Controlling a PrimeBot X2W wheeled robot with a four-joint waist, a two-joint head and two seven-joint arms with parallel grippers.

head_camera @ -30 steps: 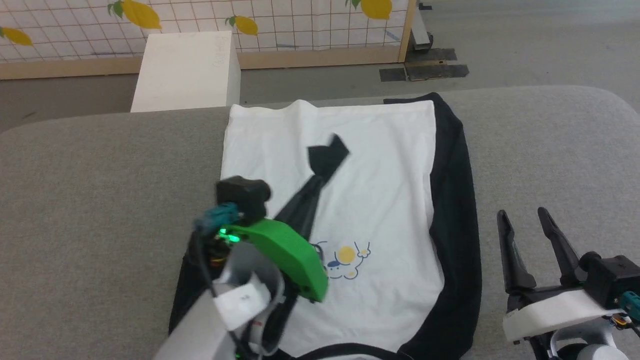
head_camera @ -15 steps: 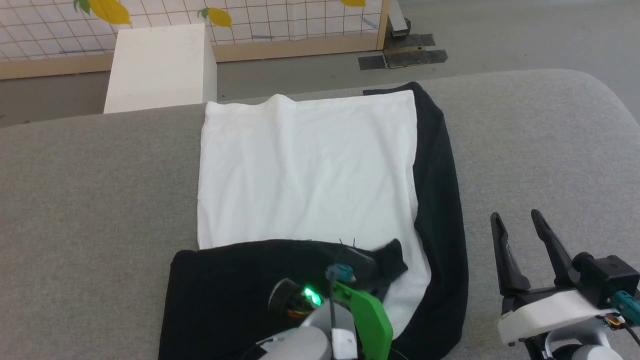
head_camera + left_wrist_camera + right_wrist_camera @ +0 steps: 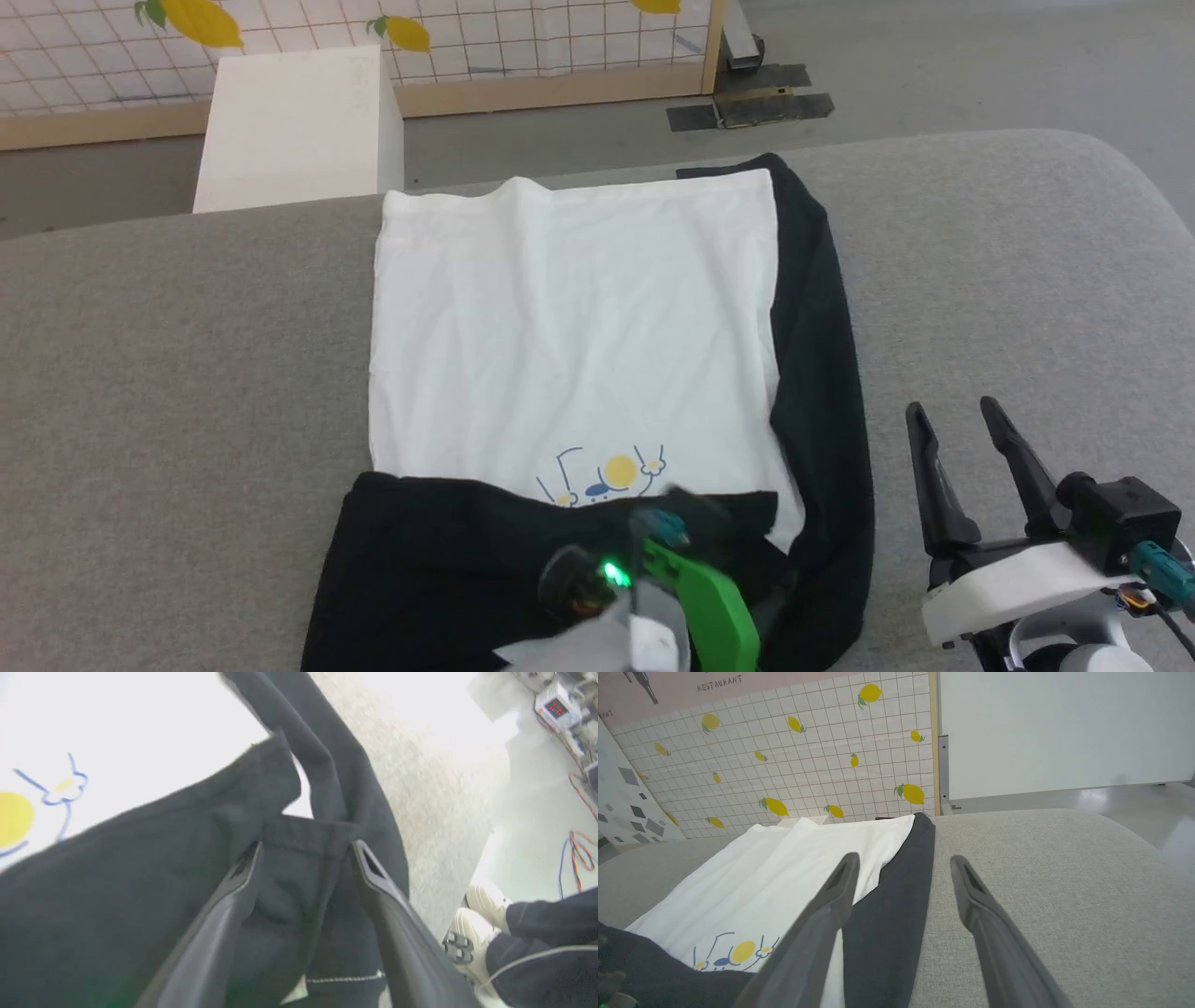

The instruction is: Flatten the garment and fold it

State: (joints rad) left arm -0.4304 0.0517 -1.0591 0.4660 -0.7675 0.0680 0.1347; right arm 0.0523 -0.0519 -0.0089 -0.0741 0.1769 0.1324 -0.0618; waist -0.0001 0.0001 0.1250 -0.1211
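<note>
The garment (image 3: 569, 327) lies spread on the grey padded surface (image 3: 168, 373), white in the middle with a black strip (image 3: 822, 373) down its right side. A black section (image 3: 448, 551) is folded across the near end, just below the yellow-circle print (image 3: 607, 471). My left gripper (image 3: 306, 851) is open over that black fold, its fingers apart with a black hem lying loose between them. In the head view it shows blurred at the bottom centre (image 3: 695, 513). My right gripper (image 3: 952, 411) stands open over bare grey surface to the right of the garment (image 3: 784, 872), holding nothing.
A white box (image 3: 299, 121) stands on the floor beyond the surface's far edge, before a lemon-patterned tiled panel (image 3: 467, 37). A person's feet in white shoes (image 3: 472, 914) and cables (image 3: 579, 849) are on the floor off the right side.
My left gripper drew the black section from the garment's middle down to the near end, then opened and let it go. The print has come back into sight. The head camera shifted slightly.
</note>
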